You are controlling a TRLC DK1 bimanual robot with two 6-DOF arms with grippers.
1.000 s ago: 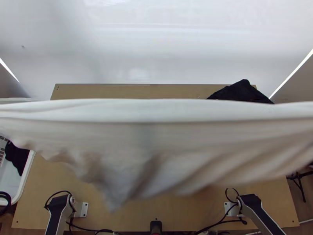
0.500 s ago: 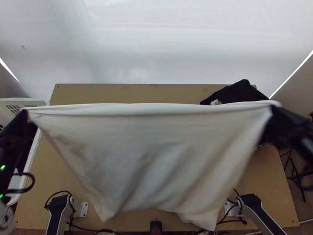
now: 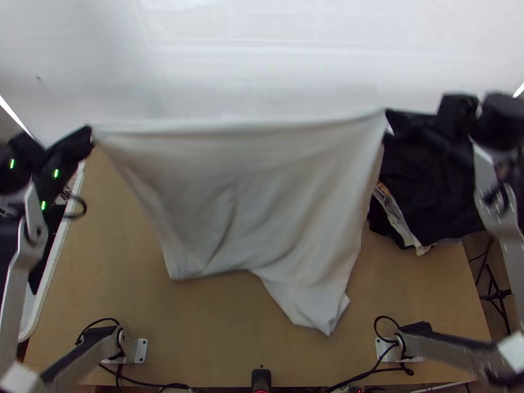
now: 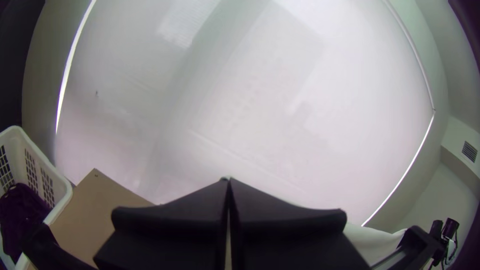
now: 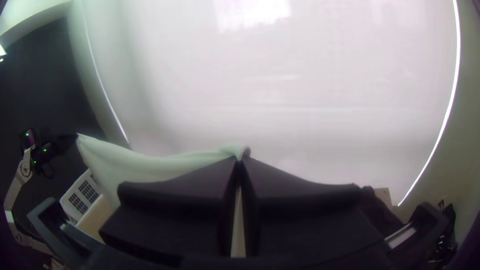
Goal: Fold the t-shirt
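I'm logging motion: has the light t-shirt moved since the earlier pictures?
Yes, up the top view: the t-shirt's upper edge, earlier below the table's far edge there, now shows above it.

We take this for a robotics lab or workshop: in the top view, the left arm [image 3: 92,357] and right arm [image 3: 439,347] stand on metal plates [image 3: 139,351] at seven and five o'clock on a plain wooden desk [image 3: 196,327]. We see loose cables [image 3: 118,370] by their bases, a broad white backdrop [image 3: 262,65] at twelve o'clock and a wall vent [image 4: 469,151] in the left wrist view.
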